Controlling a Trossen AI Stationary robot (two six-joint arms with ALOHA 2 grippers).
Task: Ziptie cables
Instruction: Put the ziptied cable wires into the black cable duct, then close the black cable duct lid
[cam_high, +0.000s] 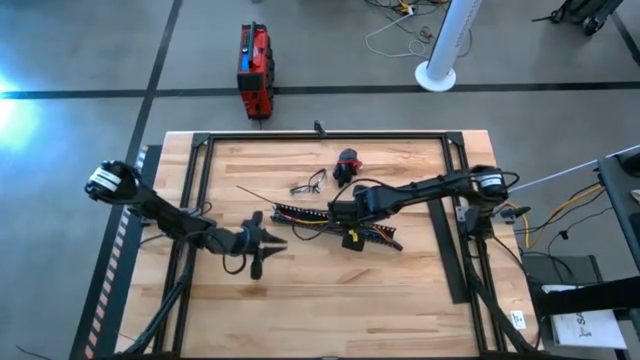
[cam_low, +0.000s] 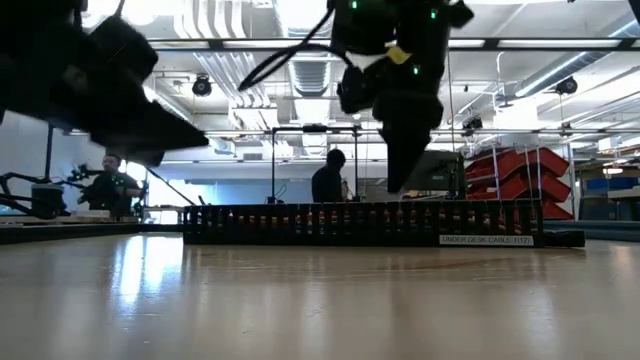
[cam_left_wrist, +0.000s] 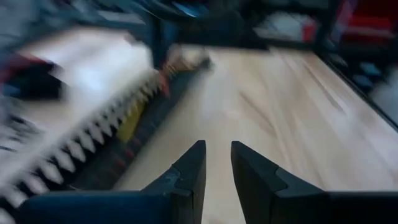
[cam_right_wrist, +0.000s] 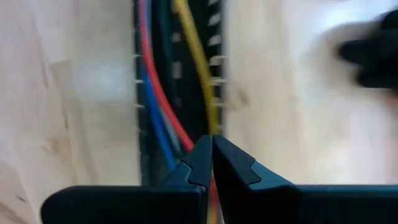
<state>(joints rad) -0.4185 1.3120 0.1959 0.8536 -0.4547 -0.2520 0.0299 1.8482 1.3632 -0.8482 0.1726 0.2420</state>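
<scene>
Cables in slotted duct; right gripper clenched above; left gripper released, empty

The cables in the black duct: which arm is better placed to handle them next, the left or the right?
Probably the right. Its end effector, fingers shut, is directly over the cables in the duct. The left end effector, slightly open, is beside the duct's end, over bare table.

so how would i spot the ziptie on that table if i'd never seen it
Start at the wooden table and find the long black slotted duct at its centre. The ziptie lies just beyond the duct's left end, beside a pair of dark-framed safety glasses. It is a bare, hair-thin, straight black strip, unlike its bulkier neighbours.
</scene>
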